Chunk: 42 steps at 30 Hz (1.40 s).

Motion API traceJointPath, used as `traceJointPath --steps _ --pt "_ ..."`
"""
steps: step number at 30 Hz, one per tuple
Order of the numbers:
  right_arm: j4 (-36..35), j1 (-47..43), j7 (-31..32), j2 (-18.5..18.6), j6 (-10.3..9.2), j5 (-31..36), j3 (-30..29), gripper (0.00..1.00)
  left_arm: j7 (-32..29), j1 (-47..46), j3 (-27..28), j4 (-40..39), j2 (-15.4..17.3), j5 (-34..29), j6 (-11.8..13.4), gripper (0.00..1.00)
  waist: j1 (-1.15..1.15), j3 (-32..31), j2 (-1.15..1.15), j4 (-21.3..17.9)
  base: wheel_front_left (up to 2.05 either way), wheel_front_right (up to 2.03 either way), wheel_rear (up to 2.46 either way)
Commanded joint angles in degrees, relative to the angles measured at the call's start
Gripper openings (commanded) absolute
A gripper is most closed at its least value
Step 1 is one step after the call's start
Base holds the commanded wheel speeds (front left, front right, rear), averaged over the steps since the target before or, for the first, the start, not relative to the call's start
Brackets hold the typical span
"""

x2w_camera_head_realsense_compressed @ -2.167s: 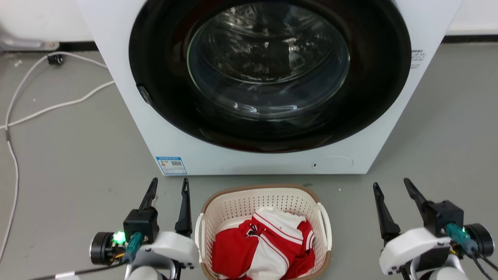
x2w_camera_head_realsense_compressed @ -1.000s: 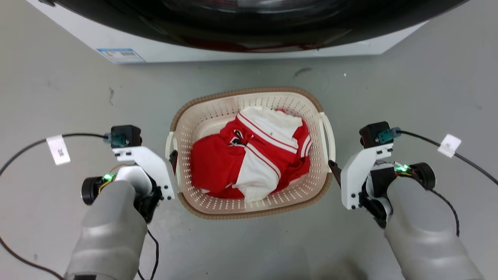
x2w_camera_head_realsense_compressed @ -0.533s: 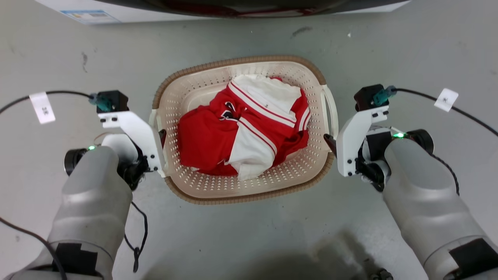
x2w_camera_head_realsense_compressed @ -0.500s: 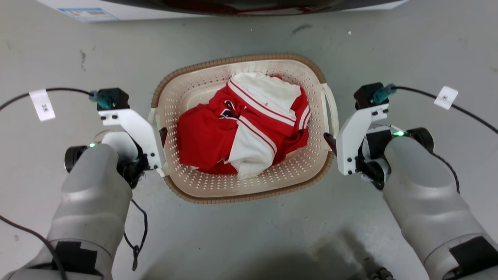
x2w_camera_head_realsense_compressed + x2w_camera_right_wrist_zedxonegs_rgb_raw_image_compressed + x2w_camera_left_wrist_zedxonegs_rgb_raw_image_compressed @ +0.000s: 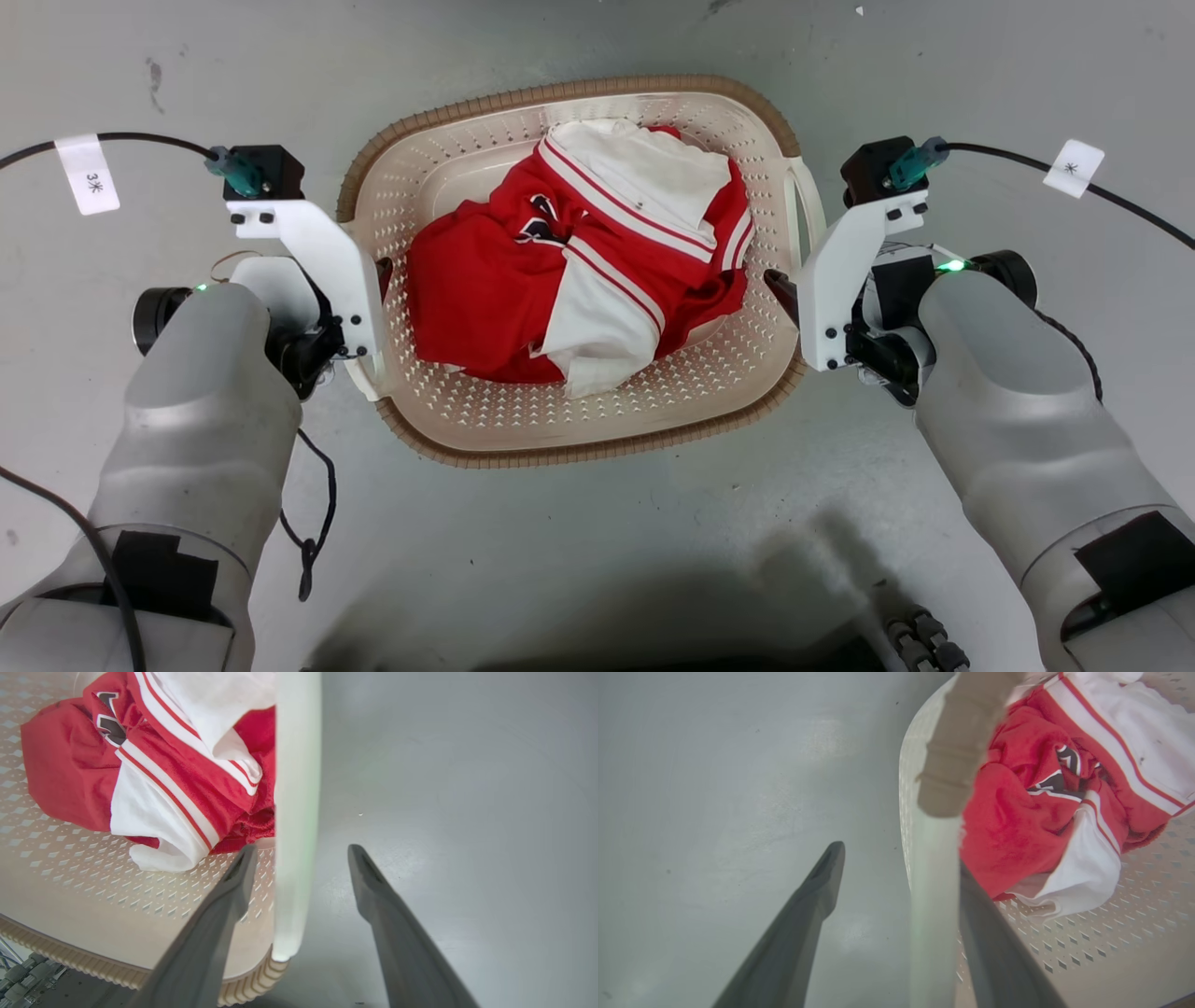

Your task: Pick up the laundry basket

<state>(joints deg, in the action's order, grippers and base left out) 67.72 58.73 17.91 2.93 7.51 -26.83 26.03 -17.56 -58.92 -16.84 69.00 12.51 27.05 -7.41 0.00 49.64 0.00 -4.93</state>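
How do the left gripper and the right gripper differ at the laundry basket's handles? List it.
The left gripper straddles the laundry basket's left handle, the right gripper its right handle. The left handle looks to touch the left gripper's inner finger, far from the outer one; the right handle stands clear of both of the right gripper's fingers. Both are open, one finger inside the basket, one outside.

A white tag (image 5: 87, 175) on the left arm's cable (image 5: 159, 139), outward of the left gripper (image 5: 899, 858), read what looked like "3*". Outward of the right gripper (image 5: 302, 851), a second cable tag (image 5: 1074, 169) bore an asterisk.
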Motion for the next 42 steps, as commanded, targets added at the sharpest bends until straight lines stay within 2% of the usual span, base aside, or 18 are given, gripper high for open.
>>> traceJointPath --steps 1,2,3,5,6,7,25,31,42 --pt "0.40 1.10 -0.40 -0.09 -0.04 -0.91 0.47 1.00 -0.04 -0.64 -0.52 0.32 0.51 0.35 -0.09 1.00 0.00 0.35 0.00 -0.05 0.00 0.00 0.00" --pt "0.51 1.24 -0.39 -0.09 -0.04 -1.26 0.85 1.00 0.02 -0.76 -0.72 0.39 0.53 0.54 -0.09 1.00 0.00 0.50 0.00 -0.09 0.00 0.00 0.00" --pt "0.51 1.43 -0.30 -0.09 -0.04 -1.73 1.21 0.87 0.22 -1.05 -0.95 0.42 0.60 0.67 -0.09 1.00 0.00 0.69 0.00 -0.12 0.00 0.00 0.00" --pt "0.93 1.95 -0.37 -0.09 -0.04 -2.48 1.66 0.42 0.41 -1.60 -1.29 0.56 0.64 1.14 -0.09 0.98 0.00 1.13 0.00 -0.23 0.00 0.00 0.00" --pt "1.03 1.88 -0.09 -0.09 -0.04 -3.01 2.03 0.08 0.18 -1.59 -1.46 0.60 0.37 1.53 -0.09 0.14 0.00 1.24 0.00 -0.23 0.00 0.00 0.00" --pt "1.31 2.17 -0.06 -0.09 -0.04 -3.91 2.54 0.00 -0.59 -1.47 -1.72 0.90 0.06 2.45 -0.09 0.00 0.00 1.42 0.00 -0.29 0.00 0.00 0.00" --pt "3.17 3.19 1.61 0.09 -0.05 -8.35 7.03 0.00 -3.08 -1.71 -5.64 1.62 0.45 6.53 0.00 0.00 0.00 -0.61 0.00 -0.29 0.00 0.00 0.00" --pt "3.35 1.23 5.36 0.07 -0.04 -10.84 8.84 0.00 -6.18 -0.11 -6.74 2.13 0.05 8.53 -0.01 0.00 0.00 -5.10 0.00 -0.35 0.00 0.00 0.00" --pt "4.30 -1.77 14.70 0.04 -0.04 -15.23 11.53 0.00 -13.91 4.48 -9.21 2.43 -0.57 12.90 -0.02 0.00 0.00 -17.42 0.00 -0.23 0.00 0.00 0.00"
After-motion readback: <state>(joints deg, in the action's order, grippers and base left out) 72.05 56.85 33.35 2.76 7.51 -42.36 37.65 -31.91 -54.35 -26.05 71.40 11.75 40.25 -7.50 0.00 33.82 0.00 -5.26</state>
